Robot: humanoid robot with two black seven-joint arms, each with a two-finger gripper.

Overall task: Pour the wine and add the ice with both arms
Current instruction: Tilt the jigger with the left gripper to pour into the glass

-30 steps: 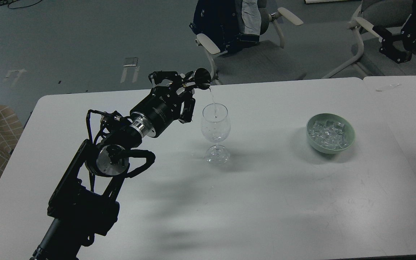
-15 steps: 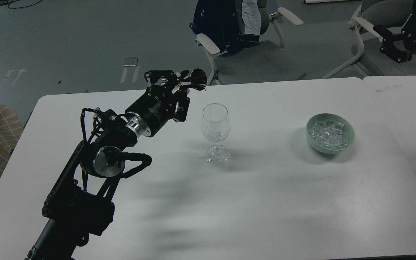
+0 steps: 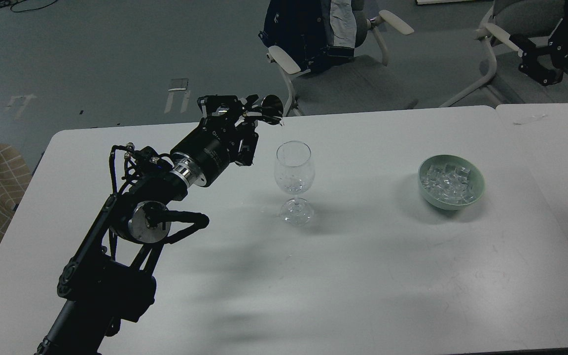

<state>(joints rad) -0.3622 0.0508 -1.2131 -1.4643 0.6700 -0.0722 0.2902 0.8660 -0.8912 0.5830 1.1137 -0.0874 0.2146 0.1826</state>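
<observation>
Drip risk: your left gripper (image 3: 247,114) clamps a tilted metal cup (image 3: 271,105) up-left of the wine glass (image 3: 293,173) holding little wine (image 3: 294,186); ice (image 3: 449,183) sits in its bowl (image 3: 476,197); right gripper (image 3: 535,61), jaw state unclear, hangs well apart.

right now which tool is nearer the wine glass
Left. The left tool, holding a small dark cup, is just up and left of the wine glass. The right tool is raised far off at the upper right, beyond the bowl of ice.
</observation>
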